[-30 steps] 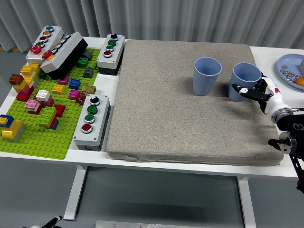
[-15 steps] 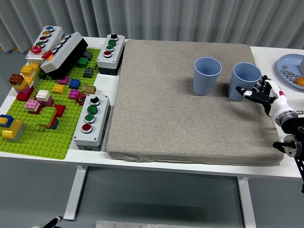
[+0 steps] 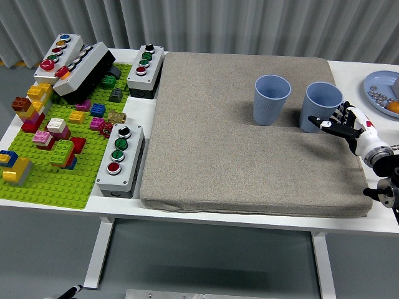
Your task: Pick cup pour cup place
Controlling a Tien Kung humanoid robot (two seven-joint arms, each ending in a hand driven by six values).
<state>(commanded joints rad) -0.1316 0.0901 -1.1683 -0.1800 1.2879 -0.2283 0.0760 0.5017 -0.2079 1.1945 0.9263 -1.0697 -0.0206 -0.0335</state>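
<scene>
- Head view: the right hand (image 3: 341, 124) sits just beside the right cup (image 3: 322, 106), fingers spread and holding nothing. A sideways nudge before closing could, I judge, tip this light cup toward the mat's (image 3: 206, 156) right edge.
- A loose grasp could let it slip or knock the left cup (image 3: 271, 99) nearby.
- Both cups are plain blue, upright and tapered, near the mat's far right corner; their contents cannot be seen.
- Left hand is out of view except for a fingertip.

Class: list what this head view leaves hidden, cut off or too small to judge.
- Right cup: lower right side hidden by the right hand; contact cannot be told.
- Both cups' contents, left cup included: interiors too small to judge.
- Plate: cut off by the right edge.
- Left arm: out of view except for a fingertip.
</scene>
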